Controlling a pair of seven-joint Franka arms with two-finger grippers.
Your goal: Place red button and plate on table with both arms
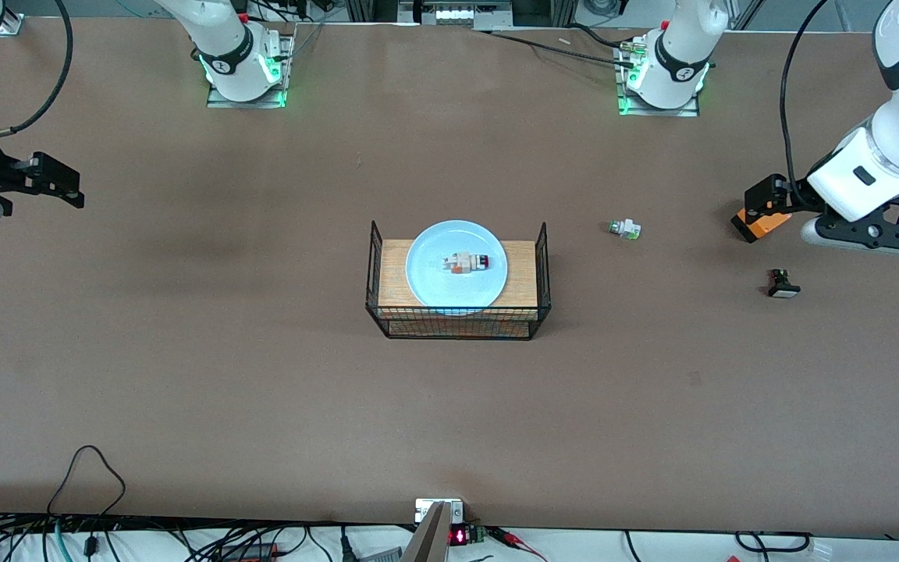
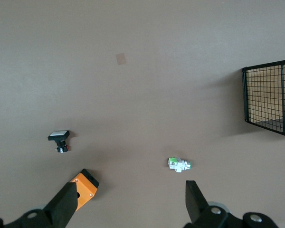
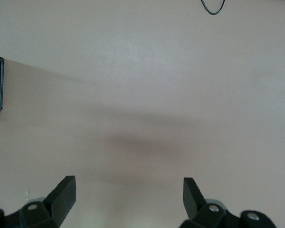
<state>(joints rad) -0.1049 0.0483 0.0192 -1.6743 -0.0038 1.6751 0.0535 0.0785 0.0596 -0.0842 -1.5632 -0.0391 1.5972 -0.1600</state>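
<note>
White arms raised, left gripper (image 1: pixel 762 204) open, right gripper (image 1: pixel 59 187) open

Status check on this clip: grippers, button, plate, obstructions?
Left gripper and right gripper open, empty, waiting at table ends. Red button on plate, plate atop wire rack. Nothing blocking.

There were one plate (image 1: pixel 428 265), one wire rack (image 1: pixel 457 321), three small buttons, one orange box (image 1: pixel 762 225) and four arms.

No text, label or brand can be read anywhere. A small red lit sign glows on a device (image 1: pixel 459 535) at the table's (image 1: pixel 184 351) near edge, but its shape cannot be made out.
</note>
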